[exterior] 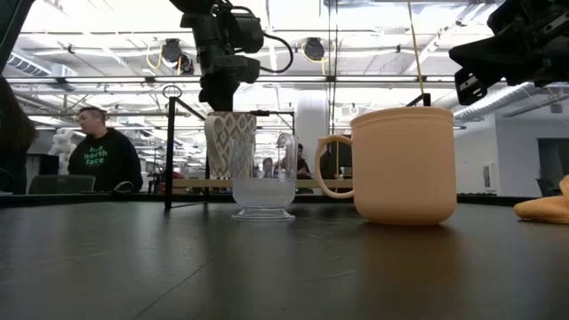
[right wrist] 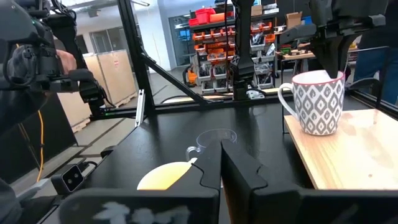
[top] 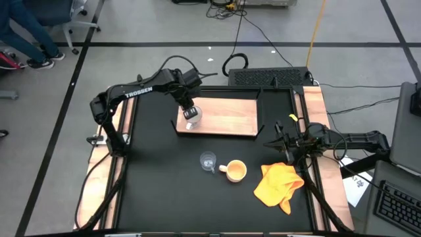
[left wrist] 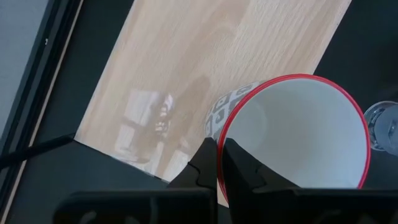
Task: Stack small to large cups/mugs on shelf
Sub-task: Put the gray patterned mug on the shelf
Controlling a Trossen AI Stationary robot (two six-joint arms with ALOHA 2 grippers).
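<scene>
The left gripper point(top: 190, 110) reaches in over the shelf point(top: 227, 118), a light-wood board lying toward the far edge of the black bench point(top: 164, 191). Its fingers point(left wrist: 205, 165) are pinched together on the red rim of the white mug point(left wrist: 298, 130), one finger inside the wall and one outside. That mug, patterned in grey diamonds, is upright at the shelf's left end, close to its near edge; whether its base touches the wood I cannot tell.

The other two vessels stand on the bare bench in front of the shelf, near the middle. The clear glass cup point(top: 208, 160) is the left of the pair, and the orange-yellow mug point(top: 236, 170) stands just beside it to the right, its handle turned toward the glass. Both are upright and apart from each other.

A crumpled yellow cloth point(top: 279, 186) lies nearer the bench's right edge. The right gripper point(top: 279, 141) hangs above that right side of the bench, beyond the cloth and off the shelf's right end, its fingers point(right wrist: 214, 165) closed together and holding nothing.

A person in a dark top point(exterior: 98, 151) sits in the room behind the bench.
</scene>
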